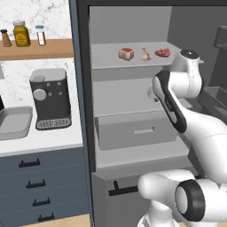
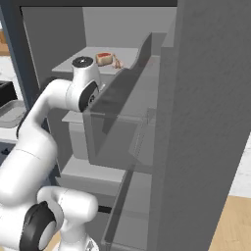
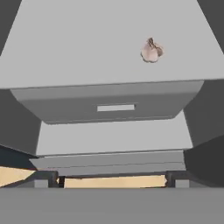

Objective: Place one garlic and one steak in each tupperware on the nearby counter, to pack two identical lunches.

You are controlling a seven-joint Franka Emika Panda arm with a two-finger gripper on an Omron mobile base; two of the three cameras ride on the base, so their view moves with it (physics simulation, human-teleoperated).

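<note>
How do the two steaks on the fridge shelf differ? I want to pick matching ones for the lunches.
The left steak looks chunkier, with a broad tan fat rim; the right steak looks flatter and mostly red. The left steak lies left of the garlic, the right steak right of it. Both rest on the same shelf.

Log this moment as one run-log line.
stage: reaching into fridge | shelf: two steaks, garlic | tray: empty | gripper: unclear

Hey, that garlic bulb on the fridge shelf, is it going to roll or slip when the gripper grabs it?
Probably somewhat. The garlic looks rounded with a pointed tip, so a nudge may roll it across the flat shelf. Being small, it likely weighs little, though its curved sides could slip between fingers.
</note>
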